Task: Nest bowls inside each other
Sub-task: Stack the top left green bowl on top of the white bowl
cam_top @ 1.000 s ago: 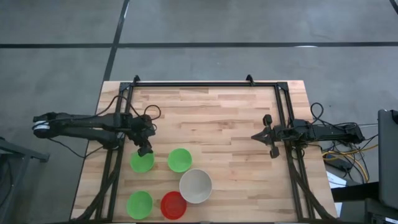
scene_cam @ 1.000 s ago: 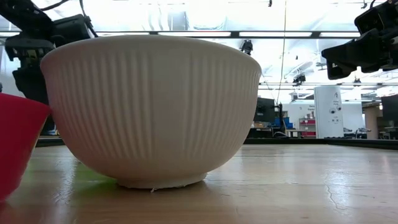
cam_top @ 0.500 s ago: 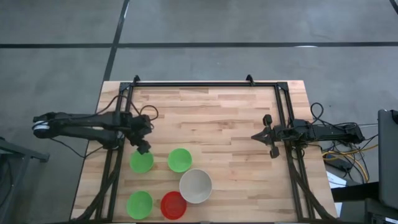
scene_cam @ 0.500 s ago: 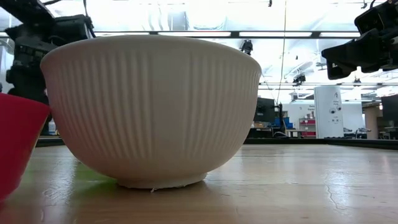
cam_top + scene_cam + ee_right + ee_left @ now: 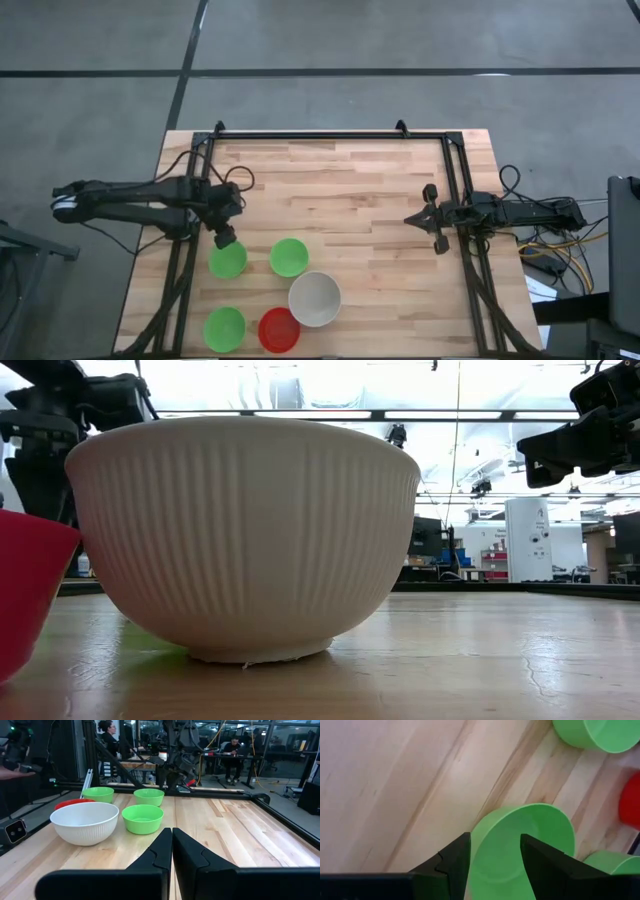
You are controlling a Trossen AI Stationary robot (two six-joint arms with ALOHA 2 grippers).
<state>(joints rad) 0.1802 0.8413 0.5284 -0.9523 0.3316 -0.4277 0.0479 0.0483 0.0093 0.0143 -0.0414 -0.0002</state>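
Five bowls rest on their bases on the wooden table (image 5: 350, 180): three green ones (image 5: 228, 260) (image 5: 289, 257) (image 5: 224, 329), a red one (image 5: 279, 330) and a larger white ribbed one (image 5: 315, 298). My left gripper (image 5: 224, 239) hangs open just above the far-left rim of the left green bowl (image 5: 520, 840), pointing steeply down, and I see no touch. My right gripper (image 5: 410, 219) is shut and level at the table's right side, away from the bowls.
Black frame rails (image 5: 330, 135) run along the far, left and right sides of the table. The far half of the tabletop shows bare wood. In the right wrist view, people (image 5: 107, 735) are in the room beyond the table.
My left gripper has risen a little from over the left green bowl and shifted slightly toward the table's far left corner, tipping as it went. Its fingers stay open. None of the bowls has moved.
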